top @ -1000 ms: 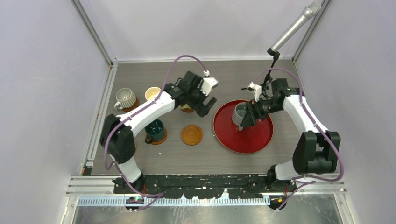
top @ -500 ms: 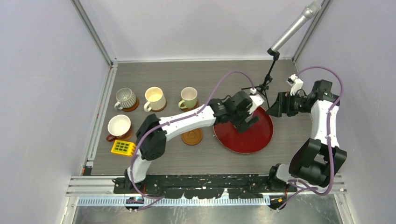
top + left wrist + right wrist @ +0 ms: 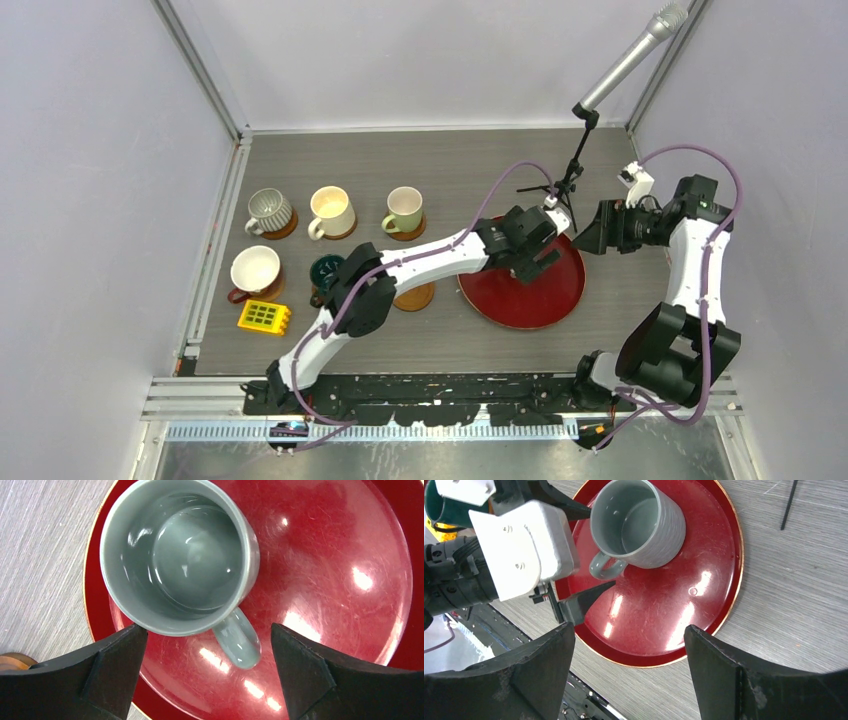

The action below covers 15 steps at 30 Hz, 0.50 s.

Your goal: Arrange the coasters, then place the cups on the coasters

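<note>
Left wrist view has the left gripper [image 3: 208, 630] spread wide with nothing held, its two dark fingers standing either side of the handle end of the grey-blue mug [image 3: 185, 555]. That mug sits upright and empty on the red tray [image 3: 345, 580], close to the rim nearest the coasters. How far down the fingers reach beside the mug I cannot tell. The right gripper [image 3: 592, 228] is also wide open and empty, held off the far-right edge of the tray and facing it.

Most of the job looks done. Five mugs stand in two rows on the left: the ribbed grey-white mug [image 3: 269, 209], cream mug [image 3: 331, 210] and pale green mug [image 3: 404, 208] at the back, the white mug [image 3: 255, 268] and dark teal mug [image 3: 327, 270] in front. A brown edge shows under most of them, so they seem to be on their coasters. One bare coaster [image 3: 417, 297] lies just left of the tray, partly under the left arm. I judge the grey-blue mug is the last to go there.

The table [image 3: 450, 160] is grey wood grain, fenced by aluminium rails and pale walls. A yellow gridded block [image 3: 264, 316] lies by the white mug, and a microphone on its stand [image 3: 630, 55] leans in from the far right corner
</note>
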Tool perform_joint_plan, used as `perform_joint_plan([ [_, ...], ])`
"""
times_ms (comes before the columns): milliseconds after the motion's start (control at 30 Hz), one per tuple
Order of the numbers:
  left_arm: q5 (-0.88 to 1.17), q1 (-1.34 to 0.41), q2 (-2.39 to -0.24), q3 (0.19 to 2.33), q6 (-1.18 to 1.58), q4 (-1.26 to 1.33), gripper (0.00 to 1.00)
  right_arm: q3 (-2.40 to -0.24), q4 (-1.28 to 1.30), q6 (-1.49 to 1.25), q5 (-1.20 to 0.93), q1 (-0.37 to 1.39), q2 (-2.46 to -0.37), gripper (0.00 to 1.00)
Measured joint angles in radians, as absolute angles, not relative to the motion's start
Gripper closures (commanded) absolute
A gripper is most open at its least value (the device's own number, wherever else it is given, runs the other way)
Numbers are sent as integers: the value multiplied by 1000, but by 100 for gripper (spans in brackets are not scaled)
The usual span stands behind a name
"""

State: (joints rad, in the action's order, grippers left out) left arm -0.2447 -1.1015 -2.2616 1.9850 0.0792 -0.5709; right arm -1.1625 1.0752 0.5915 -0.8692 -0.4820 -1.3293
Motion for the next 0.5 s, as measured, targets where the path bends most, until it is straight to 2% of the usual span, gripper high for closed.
perform_joint_plan([
  [67, -257, -1095, -2281, 2007, 82, -569, 10, -1163, 1081, 592, -868, -496, -1321, 16],
  [300, -227, -1049, -2283, 2008, 107, -580, 34, -1169, 1110, 612, -869, -535, -1309, 15],
  [500, -182, -1005, -2283, 2008, 118, -613, 46, -1172, 1127, 624, -875, -546, -1310, 16],
])
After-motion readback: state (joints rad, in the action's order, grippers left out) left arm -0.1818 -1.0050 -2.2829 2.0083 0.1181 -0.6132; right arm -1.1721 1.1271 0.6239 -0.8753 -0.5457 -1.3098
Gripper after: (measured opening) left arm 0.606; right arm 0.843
